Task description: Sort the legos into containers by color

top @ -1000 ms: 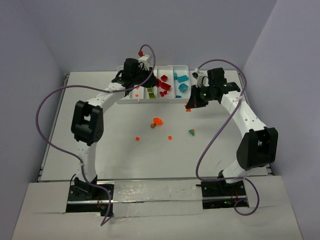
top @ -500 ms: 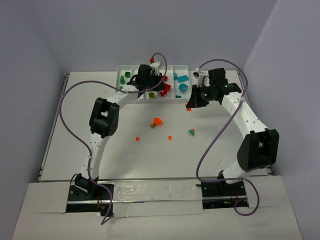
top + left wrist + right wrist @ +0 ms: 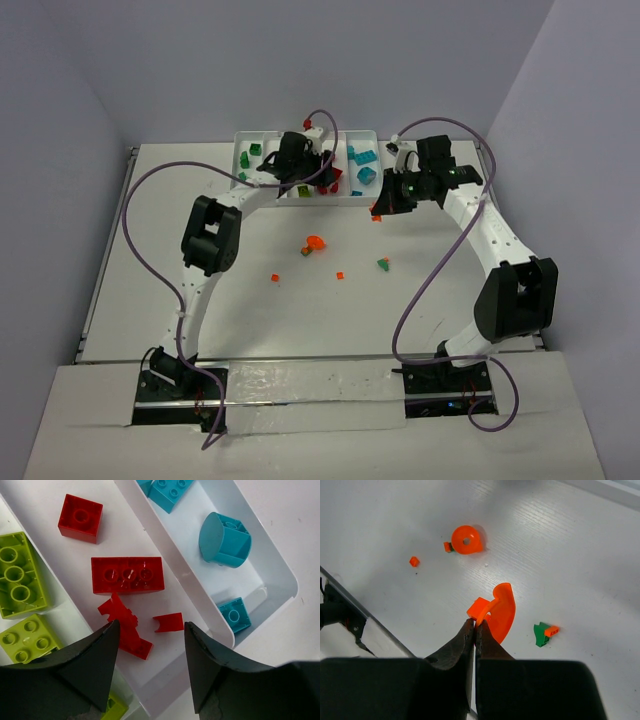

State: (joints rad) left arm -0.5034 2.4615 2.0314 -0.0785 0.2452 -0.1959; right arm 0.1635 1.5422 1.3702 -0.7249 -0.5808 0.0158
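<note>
Now: left pincer (image 3: 151, 628) apart over red compartment (image 3: 131, 536) of tray (image 3: 176, 566), red bit (image 3: 168, 622) lying between tips; lift straight, avoid dragging it. Right pincer (image 3: 474, 625) clamped on orange arch (image 3: 503, 611) above table (image 3: 395, 520).

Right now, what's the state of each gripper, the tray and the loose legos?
left gripper, open and empty over the red compartment
right gripper, shut on the orange curved piece
tray, partly filled: lime bricks, red bricks, teal bricks in separate compartments
orange ring, loose on the table, unsorted
green-and-orange stack, loose on the table, unsorted
</note>
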